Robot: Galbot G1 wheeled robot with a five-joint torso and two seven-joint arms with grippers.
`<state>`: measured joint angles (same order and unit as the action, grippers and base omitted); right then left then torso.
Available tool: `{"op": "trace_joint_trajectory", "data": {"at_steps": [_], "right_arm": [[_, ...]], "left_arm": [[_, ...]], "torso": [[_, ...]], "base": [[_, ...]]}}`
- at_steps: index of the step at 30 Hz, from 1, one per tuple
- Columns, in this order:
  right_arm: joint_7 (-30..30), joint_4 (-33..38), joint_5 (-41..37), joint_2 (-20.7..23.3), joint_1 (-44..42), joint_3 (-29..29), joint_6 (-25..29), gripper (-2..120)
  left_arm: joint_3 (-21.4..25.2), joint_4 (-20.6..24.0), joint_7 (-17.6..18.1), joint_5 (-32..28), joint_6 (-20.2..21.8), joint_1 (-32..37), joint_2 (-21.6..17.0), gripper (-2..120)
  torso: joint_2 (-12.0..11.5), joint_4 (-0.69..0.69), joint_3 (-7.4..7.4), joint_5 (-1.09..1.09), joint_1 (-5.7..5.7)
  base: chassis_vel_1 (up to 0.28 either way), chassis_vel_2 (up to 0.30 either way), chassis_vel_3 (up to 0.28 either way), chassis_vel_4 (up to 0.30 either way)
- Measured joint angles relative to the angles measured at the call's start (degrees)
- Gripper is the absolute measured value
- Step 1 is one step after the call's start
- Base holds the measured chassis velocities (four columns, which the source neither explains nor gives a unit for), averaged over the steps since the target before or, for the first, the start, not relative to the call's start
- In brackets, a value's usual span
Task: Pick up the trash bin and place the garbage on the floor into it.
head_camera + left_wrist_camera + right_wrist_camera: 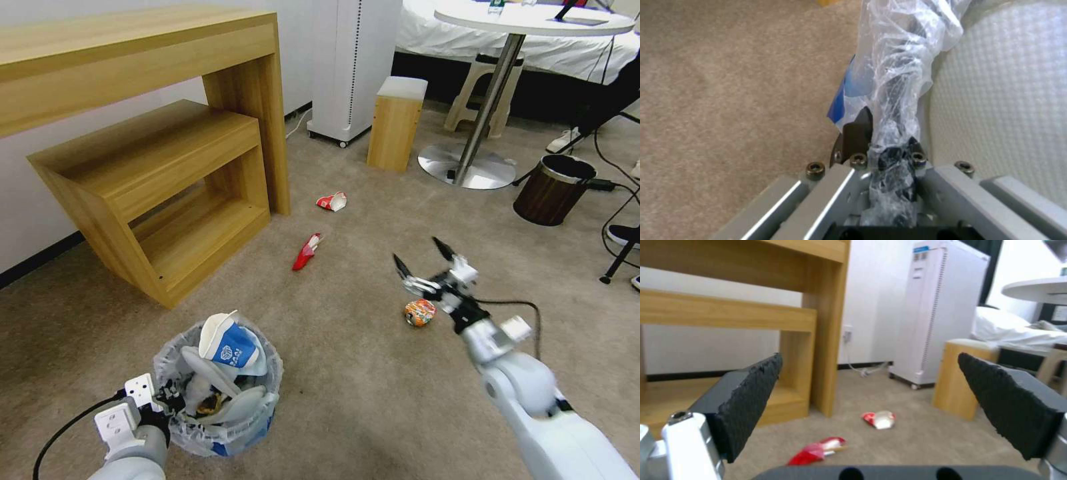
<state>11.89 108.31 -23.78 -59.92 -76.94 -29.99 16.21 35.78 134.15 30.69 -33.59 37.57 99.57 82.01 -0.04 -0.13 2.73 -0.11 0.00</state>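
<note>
Left gripper [163, 400] fingers clamp bagged rim of trash bin [220, 390], bin at robot's near left.

Bin holds blue-white cup [230, 343], white slippers, dark scraps.

Right gripper [420, 267] fingers spread wide, nothing held, above floor [347, 373].

Orange crushed can lies just beneath and behind fingers, toward robot.

Red wrapper [307, 252] and red-white cup [333, 201] lie farther ahead-left; right arm nearer all three.

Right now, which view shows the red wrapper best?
Head view: the red wrapper lies whole on the carpet, ahead of the open right tool. Right wrist view catches it low, between the fingers.
</note>
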Motion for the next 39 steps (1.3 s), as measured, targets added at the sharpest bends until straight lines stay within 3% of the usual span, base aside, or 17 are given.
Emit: {"op": "trace_joint_trajectory", "data": {"at_steps": [4,10,20,39], "right_arm": [[0.07,0.09,1.21,-1.25,-1.63,-1.54,1.11,100],[0.31,0.46,2.89,-4.79,-5.59,-4.49,3.81,100],[-0.50,-0.33,3.72,-8.75,-6.72,-4.71,6.30,100],[-0.51,-1.50,3.93,-8.66,-5.63,-3.56,5.56,100]], "left_arm": [[-0.35,1.18,0.40,-1.29,0.37,0.42,0.06,1],[-0.25,4.92,5.01,-7.93,2.24,1.55,-0.87,1],[-1.10,4.99,3.17,-6.61,1.13,2.14,-0.47,1],[-1.02,4.38,2.45,-6.32,0.83,1.67,-0.55,1]], "torso": [[0.00,0.01,0.00,0.01,0.00],[0.00,0.01,0.00,-0.01,0.00],[0.00,0.01,0.00,-0.01,0.00],[0.00,0.01,0.00,-0.01,0.00]], "base": [[0.000,0.000,0.000,0.000],[0.000,0.000,0.000,0.000],[0.000,0.000,0.000,0.000],[-0.018,0.015,0.019,-0.015]]}}
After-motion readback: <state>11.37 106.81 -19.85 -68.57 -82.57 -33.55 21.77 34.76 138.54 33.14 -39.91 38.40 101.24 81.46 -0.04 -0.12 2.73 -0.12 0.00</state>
